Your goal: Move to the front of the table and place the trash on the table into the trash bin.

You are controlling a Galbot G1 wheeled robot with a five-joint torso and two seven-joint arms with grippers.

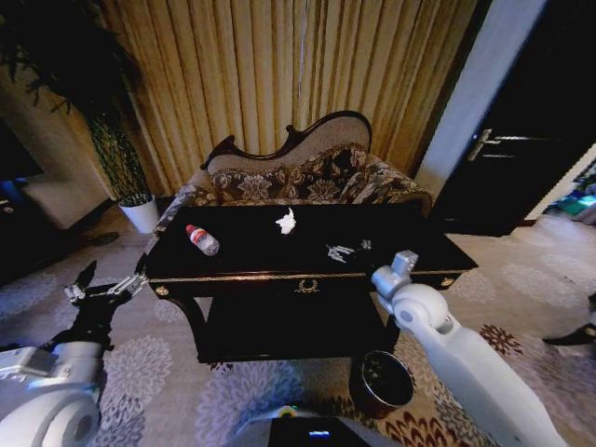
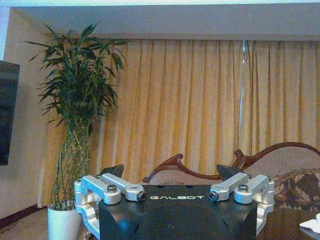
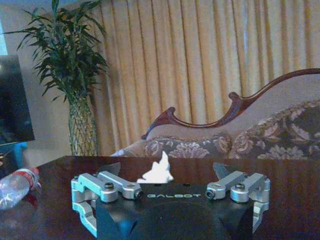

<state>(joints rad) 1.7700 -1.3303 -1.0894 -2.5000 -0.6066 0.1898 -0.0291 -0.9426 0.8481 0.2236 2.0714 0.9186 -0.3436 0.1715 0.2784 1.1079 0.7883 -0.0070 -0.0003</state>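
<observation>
The robot stands at the front of the table (image 1: pixel 279 277), and all the trash lies on the dark surface ahead of it. The crumpled tissue (image 1: pixel 286 222) sits near the middle toward the sofa (image 1: pixel 307 177) side, and the bottle (image 1: pixel 202 239) lies on its side toward the robot's left end. The right gripper (image 1: pixel 404 264) is raised at the front right edge of the surface, its fingers spread apart and holding nothing; in the right wrist view the tissue (image 3: pixel 158 171) stands straight ahead between the two fingers (image 3: pixel 111 168), farther across the surface, while the bottle (image 3: pixel 16 185) lies well off to one side with its red cap pointing toward the middle. The left gripper (image 1: pixel 104 291) hangs beside the table's left end, above the level of the top, its fingers likewise apart and empty. The trash bin (image 1: pixel 383 382) stands on the carpet in front of the table, just beside the right arm. By my reading the right arm is the nearer one for the tissue, with the bin directly under its reach, whereas the bottle, its long axis running diagonally from cap at back-left to base at front-right, lies closer to the left arm.
</observation>
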